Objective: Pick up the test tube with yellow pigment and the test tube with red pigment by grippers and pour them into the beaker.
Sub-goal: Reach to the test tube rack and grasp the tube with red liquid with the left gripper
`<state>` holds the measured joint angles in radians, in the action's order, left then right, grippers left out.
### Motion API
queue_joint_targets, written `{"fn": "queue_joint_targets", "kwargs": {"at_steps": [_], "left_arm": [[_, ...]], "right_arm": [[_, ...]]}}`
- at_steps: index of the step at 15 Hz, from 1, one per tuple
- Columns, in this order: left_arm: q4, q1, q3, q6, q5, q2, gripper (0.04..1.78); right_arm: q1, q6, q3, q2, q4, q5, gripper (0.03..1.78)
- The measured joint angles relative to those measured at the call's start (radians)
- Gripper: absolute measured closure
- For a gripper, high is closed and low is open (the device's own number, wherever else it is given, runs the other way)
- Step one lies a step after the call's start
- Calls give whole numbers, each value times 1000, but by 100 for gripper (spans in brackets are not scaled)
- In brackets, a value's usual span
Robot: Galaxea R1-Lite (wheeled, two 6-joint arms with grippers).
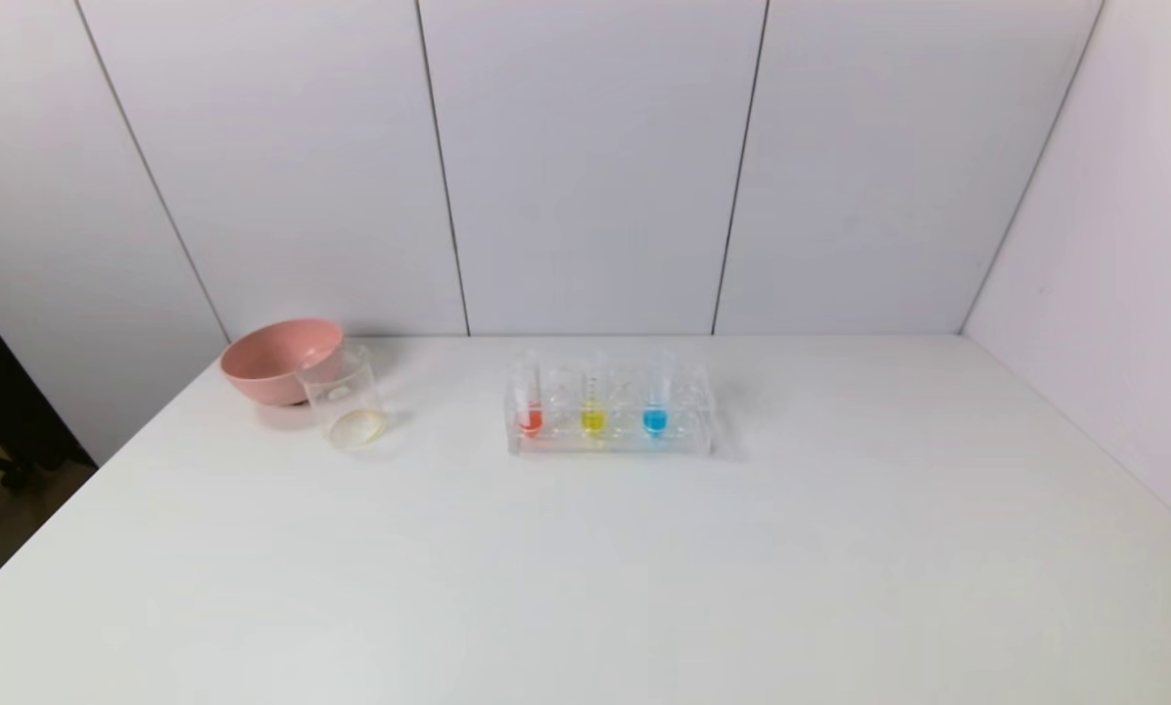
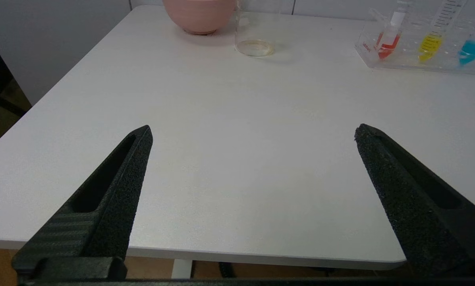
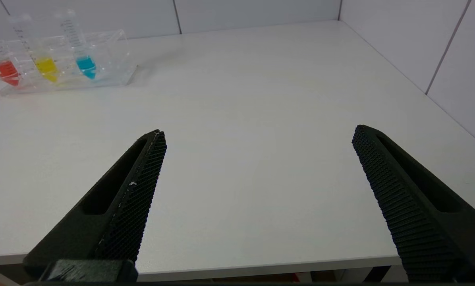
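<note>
**Both hands wide apart at the near table edge, tubes untouched in the rack**

Landmark: the clear plastic tube rack (image 1: pixel 610 416), standing toward the back of the white table (image 1: pixel 585 568).

- Three slim clear graduated tubes stand upright in the rack. The test tube with red pigment (image 1: pixel 530 406) sits at the rack's left end, the test tube with yellow pigment (image 1: pixel 592 406) just right of it, and a blue-tipped tube (image 1: pixel 655 406) to the right again.
- The small clear cylindrical beaker (image 1: pixel 344 399) stands well left of the rack, upright, a faint yellowish ring at its bottom.
- A round pink bowl (image 1: pixel 280 358) sits behind the beaker on its left, overlapping it in the head view; contact cannot be told.
- Left hand (image 2: pixel 253 133): black fingers spread wide, nothing between them. It hovers at the near table edge, well in front of the rack and to its left.
- Right hand (image 3: pixel 259 133): black ridged fingers likewise spread wide, holding nothing, at the near table edge, well in front of the rack and to its right.
- Neither arm shows in the head view.
</note>
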<state>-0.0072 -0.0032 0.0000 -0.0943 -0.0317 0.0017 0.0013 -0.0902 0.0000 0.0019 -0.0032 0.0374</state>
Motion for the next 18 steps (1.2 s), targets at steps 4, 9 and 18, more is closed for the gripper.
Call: {"fn": "queue_joint_targets", "kwargs": {"at_steps": [4,9,18], "left_arm": [[0,0,0,0,0,0,4],[0,0,0,0,0,0,4],[0,0,0,2,0,0,4]], "right_arm": [[0,0,0,0,0,0,10],[0,0,0,0,0,0,10],[0,0,0,0,0,0,10]]}}
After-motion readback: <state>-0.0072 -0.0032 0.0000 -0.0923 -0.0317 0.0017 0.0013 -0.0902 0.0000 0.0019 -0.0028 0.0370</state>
